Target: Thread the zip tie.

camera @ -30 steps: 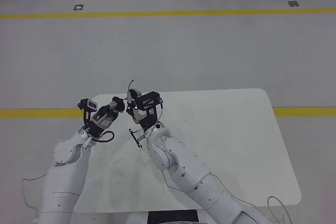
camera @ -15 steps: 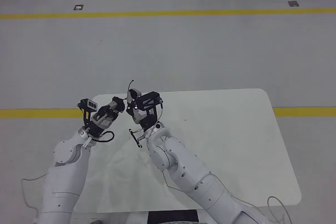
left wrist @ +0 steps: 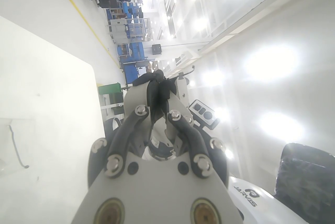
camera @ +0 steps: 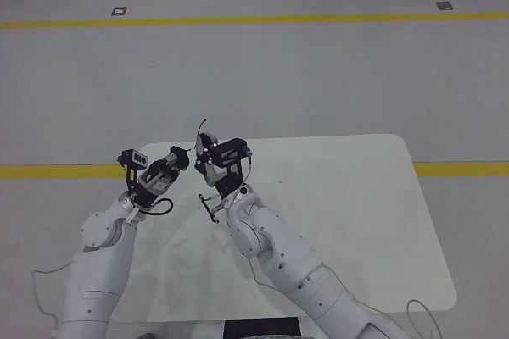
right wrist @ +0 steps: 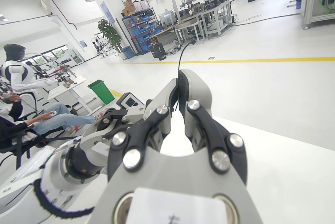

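Note:
A thin black zip tie (right wrist: 182, 55) sticks out past the fingertips of my right gripper (right wrist: 178, 78), which is shut on it. Its small head (right wrist: 193, 42) is at the free end. From above, the tie (camera: 200, 129) rises over the table's back left part, above the right gripper (camera: 206, 153). My left gripper (camera: 180, 156) hangs just left of it with a small gap between the two. In its own view the left gripper (left wrist: 157, 84) has its dark pads pressed together. I cannot tell if anything sits between them.
The white table (camera: 339, 212) stretches to the right of both arms. A thin black strip (left wrist: 16, 144) lies on the tabletop near a clear sheet. Yellow floor lines (camera: 458, 169) run behind the table.
My right gripper has shifted slightly right with the zip tie, so a small gap has opened between it and the left gripper. The left arm has stayed put.

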Available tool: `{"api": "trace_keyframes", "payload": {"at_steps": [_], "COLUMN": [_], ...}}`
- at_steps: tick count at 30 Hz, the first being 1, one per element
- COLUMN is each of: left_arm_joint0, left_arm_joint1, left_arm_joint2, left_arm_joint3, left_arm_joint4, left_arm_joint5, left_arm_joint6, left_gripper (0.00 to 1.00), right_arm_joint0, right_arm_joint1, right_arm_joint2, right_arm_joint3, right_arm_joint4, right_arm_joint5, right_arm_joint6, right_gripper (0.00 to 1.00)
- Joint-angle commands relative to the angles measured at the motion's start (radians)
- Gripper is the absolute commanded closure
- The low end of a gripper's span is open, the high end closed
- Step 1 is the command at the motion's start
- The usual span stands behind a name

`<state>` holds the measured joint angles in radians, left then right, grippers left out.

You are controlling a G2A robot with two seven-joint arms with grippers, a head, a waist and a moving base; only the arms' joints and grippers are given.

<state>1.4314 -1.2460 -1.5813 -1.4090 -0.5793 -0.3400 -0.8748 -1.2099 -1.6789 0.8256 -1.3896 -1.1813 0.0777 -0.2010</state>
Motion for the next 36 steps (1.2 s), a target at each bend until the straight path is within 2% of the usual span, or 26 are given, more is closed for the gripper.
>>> {"api": "trace_keyframes", "payload": {"at_steps": [1, 8, 22, 36], "left_arm_joint0": [0.000, 0.000, 0.000, 0.000], "left_arm_joint1": [0.000, 0.000, 0.000, 0.000], "left_arm_joint2": [0.000, 0.000, 0.000, 0.000], "left_arm_joint3": [0.000, 0.000, 0.000, 0.000], "left_arm_joint4": [0.000, 0.000, 0.000, 0.000], "left_arm_joint5": [0.000, 0.000, 0.000, 0.000], "left_arm_joint6": [0.000, 0.000, 0.000, 0.000], "left_gripper": [1.00, 1.00, 1.00, 1.00], "right_arm_joint0": [-0.011, -0.016, 0.022, 0.028], "right_arm_joint1": [0.003, 0.000, -0.019, -0.031], "right_arm_joint2": [0.006, 0.002, -0.022, -0.022], "right_arm_joint3": [-0.012, -0.014, 0.052, 0.086], "right_arm_joint4": [-0.005, -0.008, -0.013, -0.025], "right_arm_joint5": [-0.007, -0.020, 0.002, 0.028], "right_arm_joint6": [0.001, -0.012, -0.041, -0.071], "right_gripper": [1.00, 1.00, 1.00, 1.00]}}
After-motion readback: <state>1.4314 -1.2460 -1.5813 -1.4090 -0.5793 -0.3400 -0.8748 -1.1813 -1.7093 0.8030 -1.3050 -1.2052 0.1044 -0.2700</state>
